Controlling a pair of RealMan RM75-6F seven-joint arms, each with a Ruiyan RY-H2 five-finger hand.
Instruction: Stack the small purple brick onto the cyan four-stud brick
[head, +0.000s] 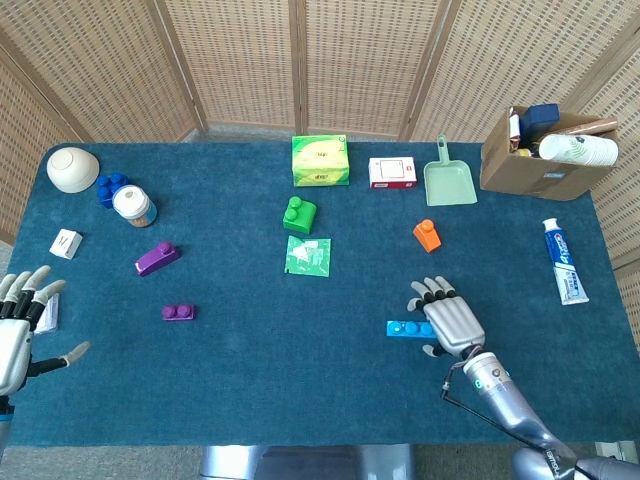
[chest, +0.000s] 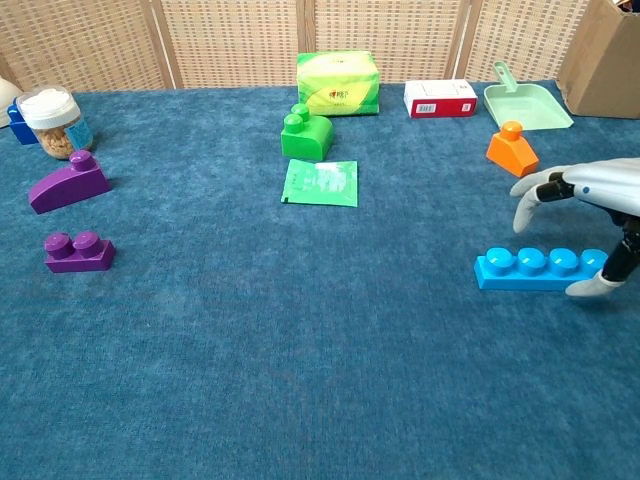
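The small purple two-stud brick (head: 178, 312) (chest: 78, 251) lies flat on the blue cloth at the left. A larger sloped purple brick (head: 157, 258) (chest: 68, 183) sits behind it. The cyan four-stud brick (head: 405, 328) (chest: 540, 268) lies flat at the right front. My right hand (head: 448, 320) (chest: 585, 200) hovers over its right end, palm down. Its fingers are spread behind the brick and its thumb is low at the brick's front right corner, holding nothing. My left hand (head: 20, 325) is open at the table's left edge, far from both bricks.
A green brick (head: 298, 213), a green packet (head: 307, 255) and an orange brick (head: 427, 235) lie mid-table. A tissue box (head: 320, 160), red-white box (head: 392, 173), dustpan (head: 449, 180) and cardboard box (head: 545, 150) line the back. Toothpaste (head: 565, 262) lies right; a jar (head: 133, 205) and bowl (head: 72, 168) stand left.
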